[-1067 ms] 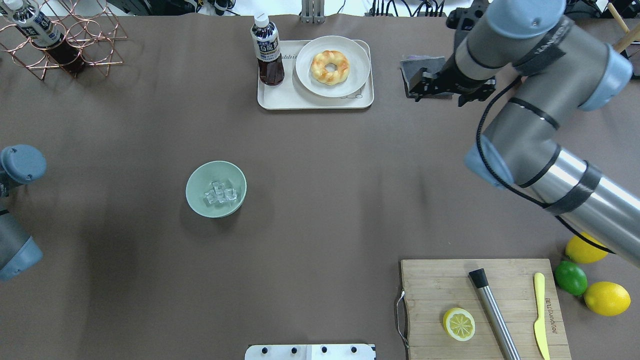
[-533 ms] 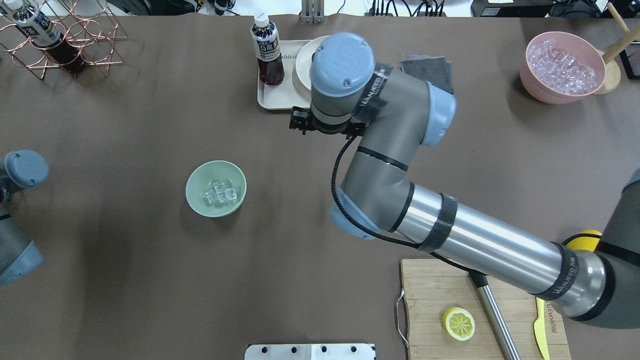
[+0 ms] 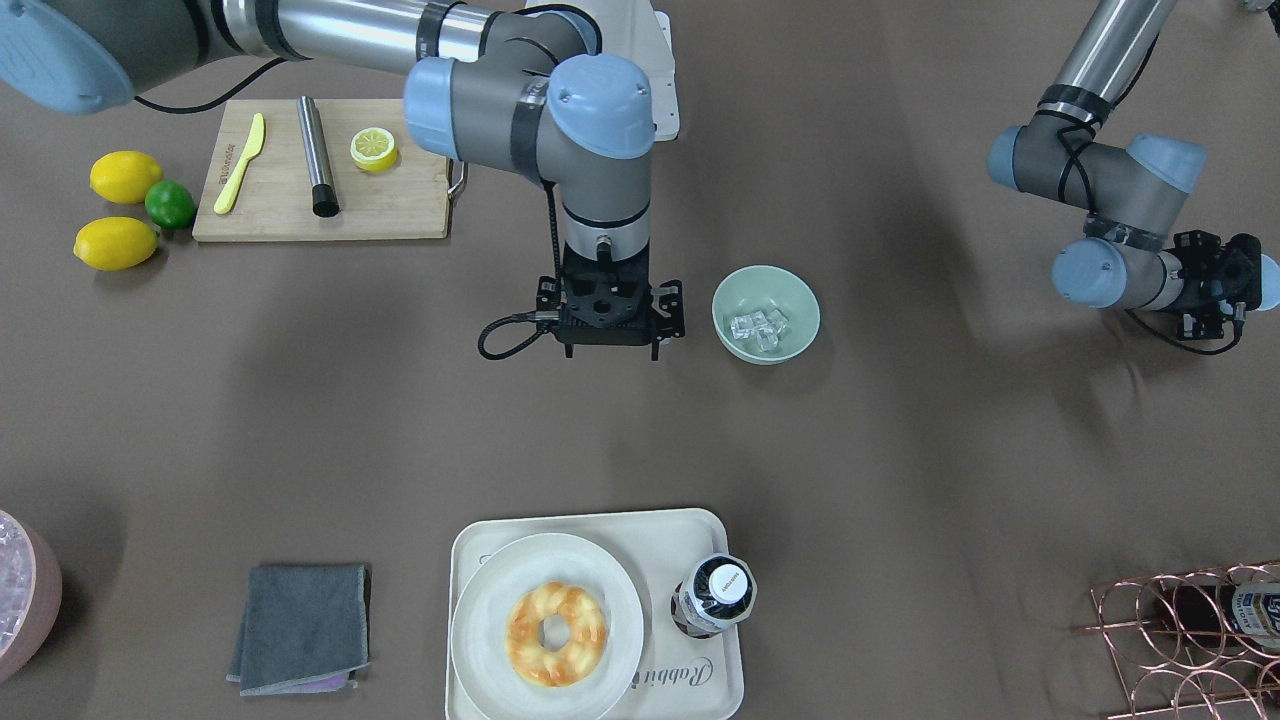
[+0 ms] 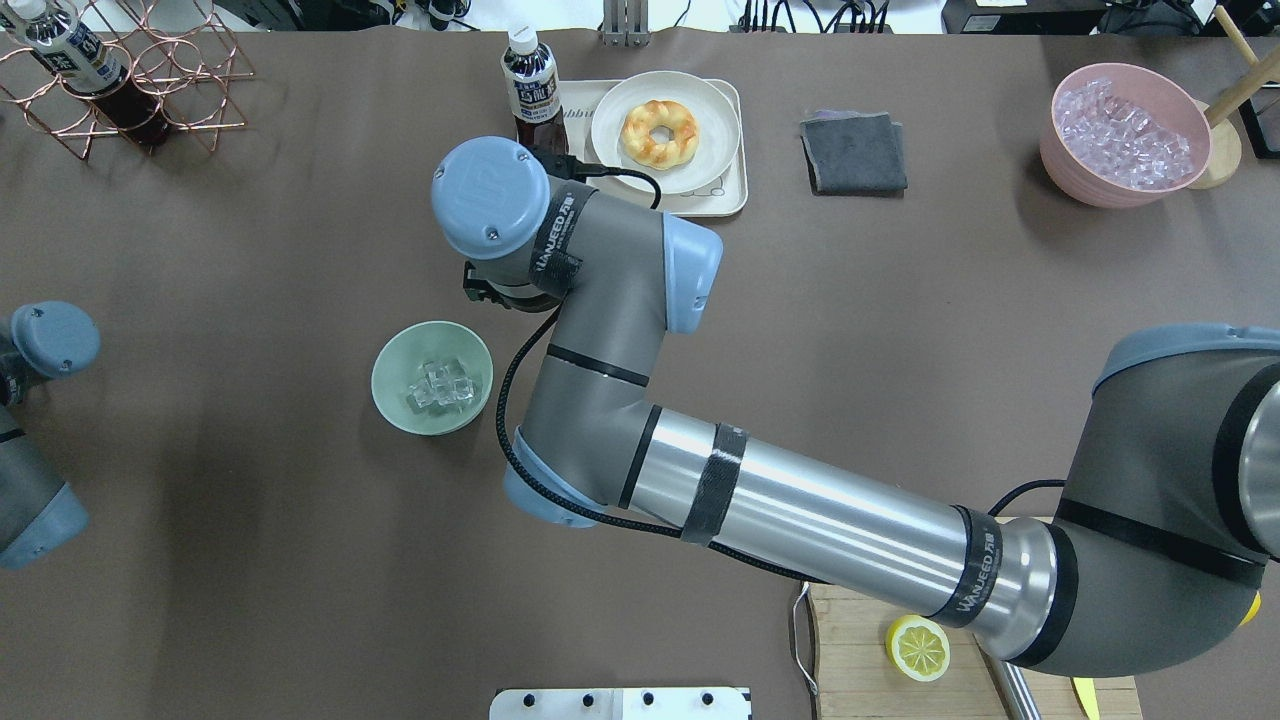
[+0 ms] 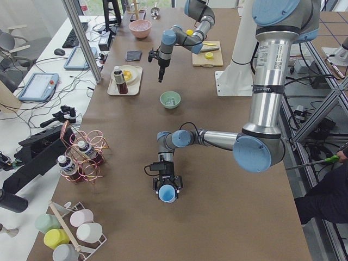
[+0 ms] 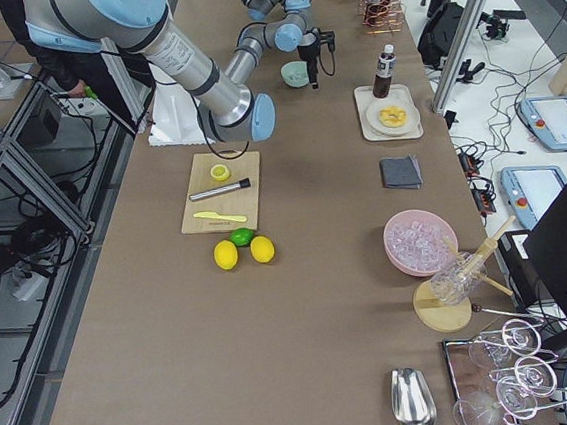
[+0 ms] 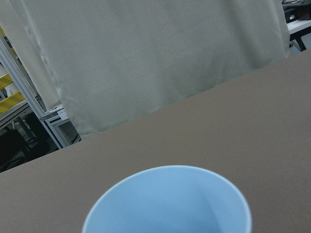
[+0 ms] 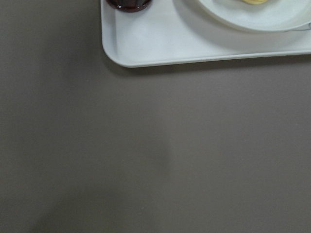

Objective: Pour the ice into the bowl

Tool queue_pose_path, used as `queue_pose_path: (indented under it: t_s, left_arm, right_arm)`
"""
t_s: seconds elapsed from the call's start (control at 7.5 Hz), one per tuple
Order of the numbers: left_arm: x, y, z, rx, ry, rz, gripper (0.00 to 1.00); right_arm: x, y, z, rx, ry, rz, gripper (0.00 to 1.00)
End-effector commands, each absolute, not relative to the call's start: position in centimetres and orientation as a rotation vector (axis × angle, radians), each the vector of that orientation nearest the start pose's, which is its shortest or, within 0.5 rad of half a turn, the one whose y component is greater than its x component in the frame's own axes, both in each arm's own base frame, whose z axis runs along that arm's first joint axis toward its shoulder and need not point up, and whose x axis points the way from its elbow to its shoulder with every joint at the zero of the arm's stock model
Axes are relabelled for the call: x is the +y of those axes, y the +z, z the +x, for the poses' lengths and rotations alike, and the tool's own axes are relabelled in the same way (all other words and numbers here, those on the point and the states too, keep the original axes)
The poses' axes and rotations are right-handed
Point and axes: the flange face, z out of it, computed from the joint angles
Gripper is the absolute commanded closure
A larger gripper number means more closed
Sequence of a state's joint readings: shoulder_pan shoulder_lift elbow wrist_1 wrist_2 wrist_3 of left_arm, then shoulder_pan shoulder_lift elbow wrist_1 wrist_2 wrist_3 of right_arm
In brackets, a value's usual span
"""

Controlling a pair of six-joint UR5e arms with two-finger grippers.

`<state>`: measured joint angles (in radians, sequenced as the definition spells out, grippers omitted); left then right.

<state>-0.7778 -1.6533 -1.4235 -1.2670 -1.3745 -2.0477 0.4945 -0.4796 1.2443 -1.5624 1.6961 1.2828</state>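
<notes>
The pale mint-green bowl (image 4: 395,400) (image 3: 790,300) stands left of the table's middle. A handful of clear ice cubes (image 4: 441,386) (image 3: 757,328) lies in it. My right arm reaches across the table. Its gripper (image 3: 608,328) points down over bare table just beyond the bowl, toward the tray. Its fingers are open. My left gripper (image 5: 165,184) (image 3: 1232,280) is low at the table's left end, open around a light blue cup (image 7: 170,204) (image 5: 166,193). The cup is upright and looks empty.
A white tray (image 4: 700,205) (image 8: 194,43) with a doughnut plate (image 4: 665,132) and a bottle (image 4: 530,100) sits beyond the right gripper. A grey cloth (image 4: 853,152), a pink tub of ice (image 4: 1123,135), a cutting board (image 3: 320,205) and a copper rack (image 4: 130,85) stand around.
My right arm has swept from the far right near the grey cloth leftward across the table to just beyond the bowl. The left arm has barely moved.
</notes>
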Motion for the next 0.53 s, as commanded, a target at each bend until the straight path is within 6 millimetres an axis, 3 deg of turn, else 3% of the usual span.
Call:
queue_pose_path:
  t_s: [0.0,0.13,0.4]
  left_arm:
    - [-45.3,72.8,24.4,-0.396,-1.199,0.146,0.03]
    - [-45.5,72.6,24.5,-0.389,-1.202,0.145,0.03]
    - [-45.6,71.1,24.6,-0.389,-1.201,0.143,0.03]
  right_arm:
    - [-45.3,6.5,-69.5,-0.76,0.099,0.196,0.01]
    - [-44.0,5.4,-70.3,-0.768,0.084,0.203,0.01]
    - [-42.6,5.2,-71.5,-0.761,0.073,0.217,0.02]
